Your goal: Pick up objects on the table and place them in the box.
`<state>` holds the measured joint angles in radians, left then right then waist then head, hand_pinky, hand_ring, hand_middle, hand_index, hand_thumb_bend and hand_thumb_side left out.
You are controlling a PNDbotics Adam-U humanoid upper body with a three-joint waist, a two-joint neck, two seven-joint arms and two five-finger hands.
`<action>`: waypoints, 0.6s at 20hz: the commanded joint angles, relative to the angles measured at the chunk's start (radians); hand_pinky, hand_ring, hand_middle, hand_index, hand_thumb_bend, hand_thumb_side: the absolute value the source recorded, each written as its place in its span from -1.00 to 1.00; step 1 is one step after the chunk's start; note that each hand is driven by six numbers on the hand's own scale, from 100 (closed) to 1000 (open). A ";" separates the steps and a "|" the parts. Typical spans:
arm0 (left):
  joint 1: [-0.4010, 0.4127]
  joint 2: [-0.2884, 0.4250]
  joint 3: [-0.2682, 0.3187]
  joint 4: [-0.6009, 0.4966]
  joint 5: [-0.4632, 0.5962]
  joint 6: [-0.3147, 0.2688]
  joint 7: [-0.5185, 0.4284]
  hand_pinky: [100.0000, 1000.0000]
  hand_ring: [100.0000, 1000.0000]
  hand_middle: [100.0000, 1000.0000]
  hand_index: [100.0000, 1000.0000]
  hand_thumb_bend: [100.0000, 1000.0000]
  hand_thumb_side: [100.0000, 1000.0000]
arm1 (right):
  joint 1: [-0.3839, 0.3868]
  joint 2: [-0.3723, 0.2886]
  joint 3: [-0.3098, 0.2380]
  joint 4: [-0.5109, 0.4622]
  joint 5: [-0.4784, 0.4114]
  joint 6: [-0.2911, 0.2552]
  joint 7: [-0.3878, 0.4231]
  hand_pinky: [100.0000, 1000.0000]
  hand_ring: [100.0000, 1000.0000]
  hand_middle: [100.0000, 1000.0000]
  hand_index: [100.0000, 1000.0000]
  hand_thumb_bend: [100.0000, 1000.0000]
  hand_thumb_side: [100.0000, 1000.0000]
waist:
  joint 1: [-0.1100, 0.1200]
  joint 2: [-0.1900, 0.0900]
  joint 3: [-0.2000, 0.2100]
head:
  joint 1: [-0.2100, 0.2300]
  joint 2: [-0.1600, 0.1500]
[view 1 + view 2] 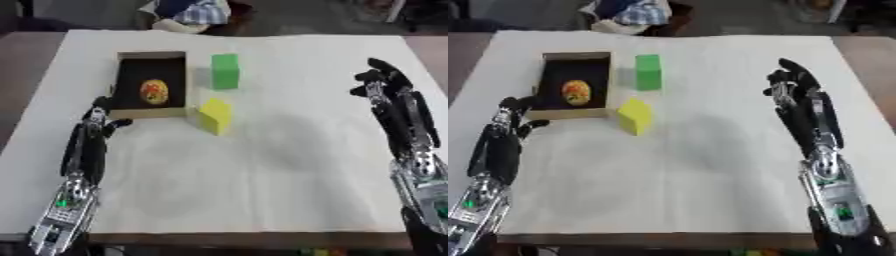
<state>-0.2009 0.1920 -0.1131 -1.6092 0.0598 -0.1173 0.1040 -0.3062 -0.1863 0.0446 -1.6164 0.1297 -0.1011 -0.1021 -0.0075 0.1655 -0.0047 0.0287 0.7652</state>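
One orange-yellow object [154, 92] already lay in the box [151, 112], just ahead of the left hand [101, 119], whose fingers were relaxed and held nothing. The yellow block [215, 115] and green block [225, 71] remained on the table [262, 165], between both hands; the right hand [382, 86] was open and empty

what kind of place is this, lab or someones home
Probably a lab or test workspace, not a home: a white table holds only a small box and green block and yellow block, laid out as a sorting set.
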 commanded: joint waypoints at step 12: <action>-0.164 0.230 -0.027 -0.074 -0.123 0.043 -0.094 0.48 1.00 0.59 0.58 -1.00 0.57 | -0.008 -0.009 0.003 -0.021 -0.004 -0.003 0.003 0.44 0.15 0.25 0.72 -1.00 0.33 | -0.005 -0.025 -0.008 | -0.001 0.005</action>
<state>-0.3467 0.3733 -0.1341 -1.6587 -0.0425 -0.0778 0.0297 -0.3061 -0.1863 0.0458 -1.6164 0.1297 -0.1014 -0.1013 -0.0075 0.1653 -0.0132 0.0284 0.7652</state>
